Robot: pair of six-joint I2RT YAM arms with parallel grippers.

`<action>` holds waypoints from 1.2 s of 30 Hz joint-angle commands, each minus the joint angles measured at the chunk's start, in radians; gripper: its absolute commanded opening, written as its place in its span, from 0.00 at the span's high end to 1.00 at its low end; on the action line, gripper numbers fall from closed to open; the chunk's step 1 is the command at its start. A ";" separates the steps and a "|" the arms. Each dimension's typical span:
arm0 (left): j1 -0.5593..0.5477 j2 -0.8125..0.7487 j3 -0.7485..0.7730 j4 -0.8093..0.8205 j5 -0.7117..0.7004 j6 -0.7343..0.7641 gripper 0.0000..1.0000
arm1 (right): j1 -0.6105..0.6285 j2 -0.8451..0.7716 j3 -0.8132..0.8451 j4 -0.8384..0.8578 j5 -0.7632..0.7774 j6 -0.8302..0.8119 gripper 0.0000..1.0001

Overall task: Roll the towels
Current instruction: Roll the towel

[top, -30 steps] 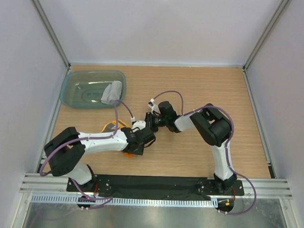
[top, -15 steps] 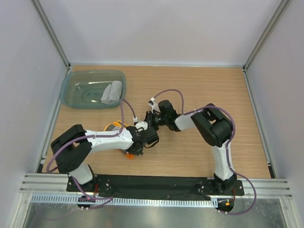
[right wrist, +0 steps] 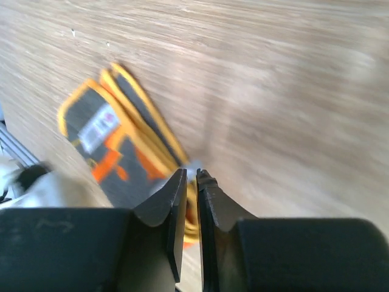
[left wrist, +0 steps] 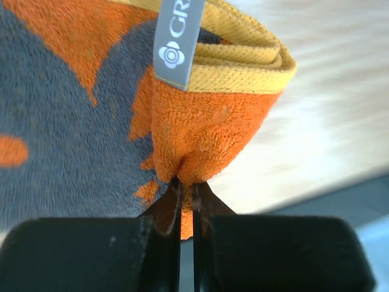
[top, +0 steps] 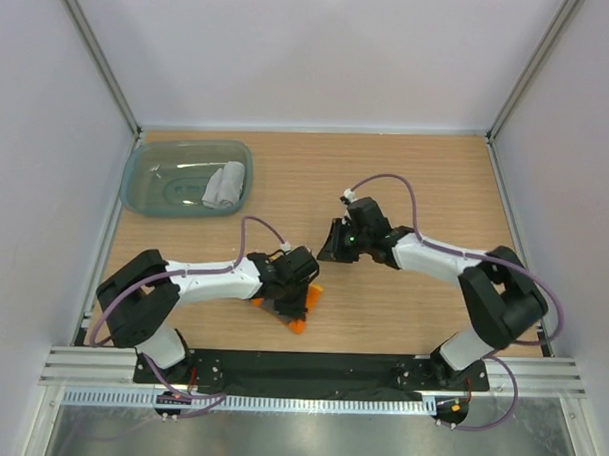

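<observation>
**Pinching the orange towel [left wrist: 209, 137] in the left tool [left wrist: 187, 184], right tool [right wrist: 189, 176] free**

From my left wrist camera, I see the left tool clamped on a fold of the orange towel. Its two fingers are pressed together and a nub of orange terry is squeezed between the tips. Just past the tips the cloth bulges out. Its grey face [left wrist: 61, 121], patched with orange, spreads off to one side of the tool. Farther beyond the tips runs a yellow stitched hem [left wrist: 243, 76], doubled over on itself, with a grey label [left wrist: 176, 42] hanging across it.

On the overhead view, this towel is a small orange bundle poking out from under the left tool, low on the table [top: 436, 183].

The right tool stands close beside the left one. Its fingers are almost together, with only a thin slit between them and nothing in it. Through its wrist camera, which is blurred, I make out the orange towel on the wood beyond the fingertips, in layered yellow-edged folds. The tips do not touch it.

The light grey towel [top: 224, 185] is far from both tools. It sits as a short roll inside the teal plastic tub [top: 146, 172], against the tub's wall nearer the tools.
</observation>
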 commanded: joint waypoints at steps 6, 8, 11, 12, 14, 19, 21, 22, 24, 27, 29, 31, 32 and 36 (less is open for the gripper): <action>0.062 0.089 -0.152 0.654 0.577 -0.206 1.00 | 0.005 -0.280 -0.097 -0.314 0.186 0.071 0.75; 0.091 0.106 -0.194 0.775 0.674 -0.287 1.00 | 0.005 -0.348 -0.116 -0.355 0.195 0.072 0.74; 0.133 0.157 -0.227 1.010 0.780 -0.393 1.00 | 0.005 -0.426 -0.136 -0.394 0.186 0.077 0.71; 0.144 0.175 -0.244 1.108 0.798 -0.416 1.00 | 0.006 -0.443 -0.151 -0.395 0.176 0.077 0.69; 0.171 0.218 -0.257 1.174 0.837 -0.447 1.00 | 0.006 -0.487 -0.169 -0.380 0.131 0.080 0.66; 0.219 0.264 -0.279 1.218 0.868 -0.458 1.00 | 0.031 -0.526 -0.263 -0.268 0.037 0.123 0.53; 0.236 0.272 -0.284 1.228 0.878 -0.459 1.00 | 0.052 -0.518 -0.298 -0.254 0.048 0.134 0.53; 0.242 0.274 -0.290 1.230 0.883 -0.459 1.00 | 0.058 -0.517 -0.312 -0.222 0.047 0.149 0.53; 0.249 0.277 -0.294 1.236 0.891 -0.459 1.00 | 0.078 -0.501 -0.347 -0.184 0.047 0.164 0.52; 0.256 0.293 -0.304 1.238 0.900 -0.458 1.00 | 0.112 -0.465 -0.361 -0.123 0.062 0.178 0.52; 0.256 0.301 -0.310 1.244 0.900 -0.458 1.00 | 0.129 -0.445 -0.360 -0.086 0.070 0.184 0.52; 0.257 0.312 -0.316 1.247 0.900 -0.456 1.00 | 0.152 -0.422 -0.349 -0.060 0.076 0.187 0.52; 0.257 0.312 -0.319 1.254 0.897 -0.456 1.00 | 0.158 -0.415 -0.346 -0.053 0.080 0.189 0.52; 0.256 0.313 -0.331 1.267 0.895 -0.456 1.00 | 0.181 -0.374 -0.324 -0.036 0.091 0.189 0.52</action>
